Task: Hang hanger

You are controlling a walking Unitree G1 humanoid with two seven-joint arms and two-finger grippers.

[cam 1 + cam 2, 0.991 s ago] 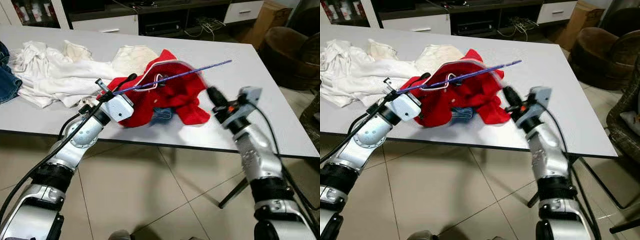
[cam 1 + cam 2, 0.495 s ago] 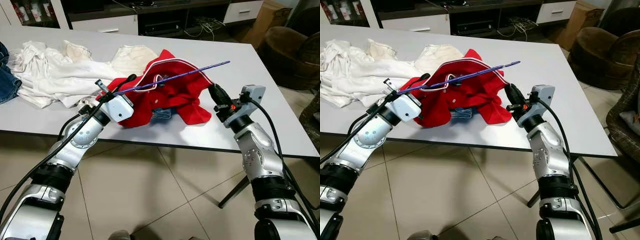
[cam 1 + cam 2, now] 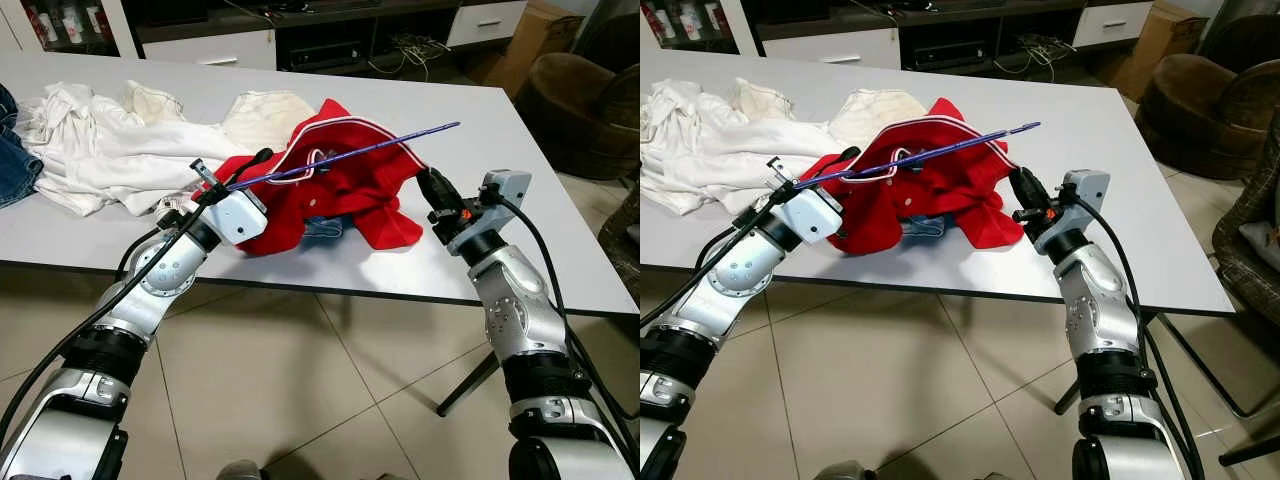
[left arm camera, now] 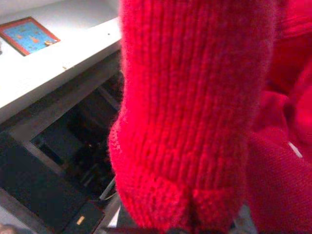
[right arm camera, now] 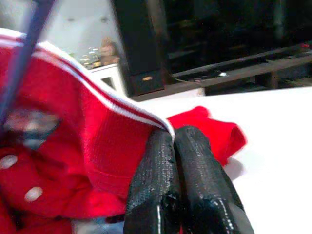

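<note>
I have the left gripper [image 3: 262, 156] raised over the near edge of the white tabletop [image 3: 520, 190], and the purple hanger [image 3: 345, 156] runs from it as a thin, straight rod toward two o'clock, ending above bare tabletop past the right side of the red sweater [image 3: 340, 190]. The black fingers sit at the rod's lower end; I cannot tell how far they are closed, because in the left wrist view red knit covers them. The sweater's pale trim shows near its neck opening, and the rod passes in front of the garment, which slumps onto the tabletop. The sweater is ribbed wool with a white stripe along one hem and pale buttons [image 5: 33, 193] down its front. At three o'clock from the sweater, my right gripper [image 3: 430, 188] points at its striped edge; in the right wrist view its two textured black fingers [image 5: 151, 195] are pressed together with the hem's corner at their tips, though I cannot tell whether any cloth is pinched between them. A scrap of blue fabric [image 3: 322, 228] pokes out under the sweater's near side. A heap of rumpled white clothes [image 3: 110, 150] lies at nine to ten o'clock, touching the sweater. Brown armchair [image 3: 585, 105] stands beyond the tabletop's right end.
</note>
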